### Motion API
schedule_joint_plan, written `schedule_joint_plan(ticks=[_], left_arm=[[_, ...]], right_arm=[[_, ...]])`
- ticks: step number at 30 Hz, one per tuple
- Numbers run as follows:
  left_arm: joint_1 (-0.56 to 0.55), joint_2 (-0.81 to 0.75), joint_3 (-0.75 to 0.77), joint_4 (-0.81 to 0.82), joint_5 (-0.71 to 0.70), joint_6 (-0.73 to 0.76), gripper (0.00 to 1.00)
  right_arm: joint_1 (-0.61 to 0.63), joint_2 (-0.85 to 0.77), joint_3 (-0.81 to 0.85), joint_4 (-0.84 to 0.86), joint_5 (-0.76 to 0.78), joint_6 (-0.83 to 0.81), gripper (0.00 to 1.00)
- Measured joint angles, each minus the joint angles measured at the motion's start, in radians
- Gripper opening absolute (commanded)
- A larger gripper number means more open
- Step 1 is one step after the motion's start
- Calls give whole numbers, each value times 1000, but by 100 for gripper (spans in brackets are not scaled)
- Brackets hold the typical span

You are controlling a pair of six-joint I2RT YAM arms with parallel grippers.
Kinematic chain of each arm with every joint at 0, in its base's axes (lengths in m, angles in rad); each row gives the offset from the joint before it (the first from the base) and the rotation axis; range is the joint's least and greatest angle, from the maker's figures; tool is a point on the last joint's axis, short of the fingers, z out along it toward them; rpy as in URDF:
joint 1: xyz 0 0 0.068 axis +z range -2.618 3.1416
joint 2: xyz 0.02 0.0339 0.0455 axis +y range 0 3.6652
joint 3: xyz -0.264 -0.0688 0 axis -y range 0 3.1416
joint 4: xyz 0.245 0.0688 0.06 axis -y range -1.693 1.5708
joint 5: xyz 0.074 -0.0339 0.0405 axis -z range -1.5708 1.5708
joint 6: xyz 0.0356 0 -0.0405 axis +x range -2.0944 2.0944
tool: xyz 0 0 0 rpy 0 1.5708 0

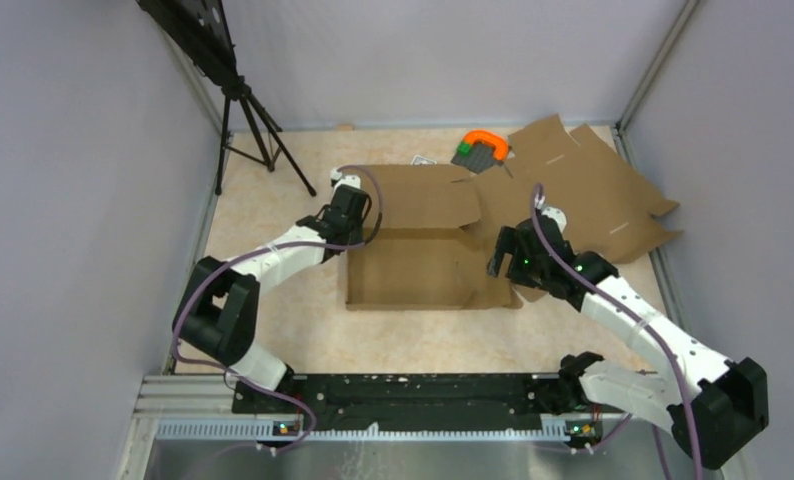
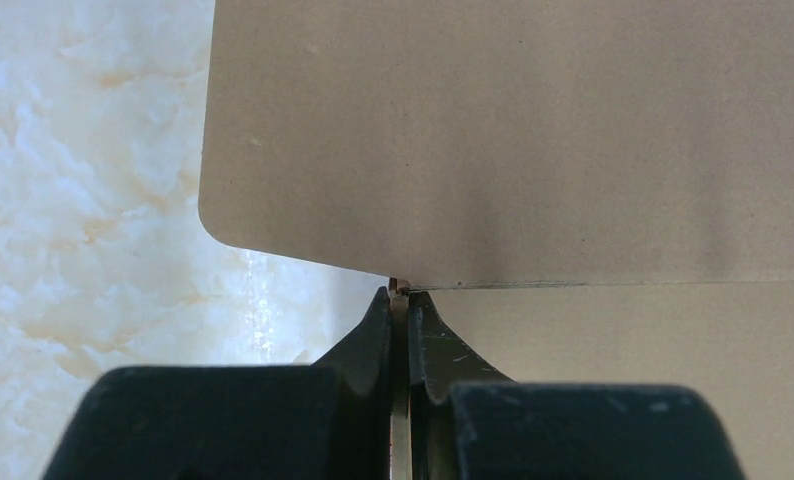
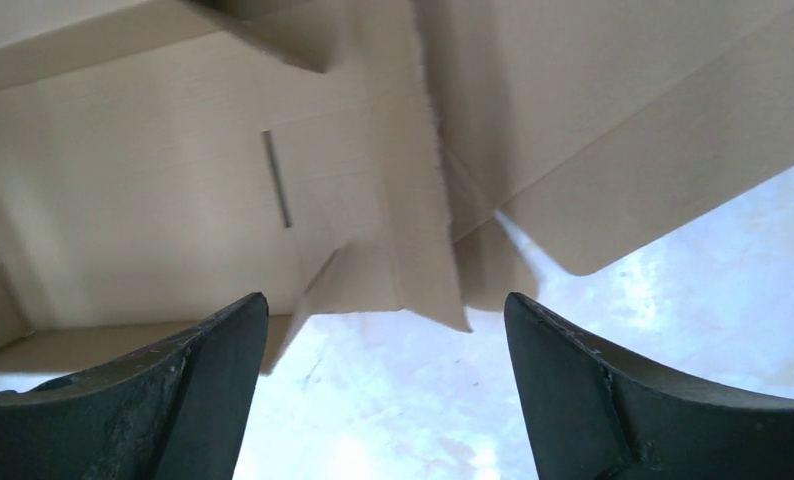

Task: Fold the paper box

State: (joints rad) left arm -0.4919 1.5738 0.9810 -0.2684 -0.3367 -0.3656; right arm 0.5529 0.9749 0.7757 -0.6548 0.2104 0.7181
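Note:
The paper box [image 1: 413,268] is brown cardboard, partly formed in the middle of the table, with raised walls and its lid panel [image 1: 423,195] lying flat behind. My left gripper [image 1: 349,218] is at the box's back left corner. In the left wrist view it [image 2: 400,290] is shut on a thin cardboard wall seen edge-on, with the box panel [image 2: 513,140] ahead. My right gripper [image 1: 509,258] is open at the box's right side. In the right wrist view its jaws [image 3: 385,312] stand wide apart just short of a loose side flap [image 3: 413,260], holding nothing.
A second flat brown blank [image 1: 598,190] lies at the back right. An orange and grey tool [image 1: 481,150] and a small grey card pack [image 1: 423,160] lie behind the box. A black tripod [image 1: 253,125] stands at the back left. Walls enclose the table.

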Motion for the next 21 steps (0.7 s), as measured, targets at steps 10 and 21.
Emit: schedule_joint_plan(ticks=[10, 21], left_arm=[[0, -29, -23, 7, -6, 1, 49], [0, -151, -58, -1, 34, -2, 75]], right_arm=[[-83, 148, 0, 51, 40, -101, 77], [-92, 233, 0, 166, -38, -204, 76]])
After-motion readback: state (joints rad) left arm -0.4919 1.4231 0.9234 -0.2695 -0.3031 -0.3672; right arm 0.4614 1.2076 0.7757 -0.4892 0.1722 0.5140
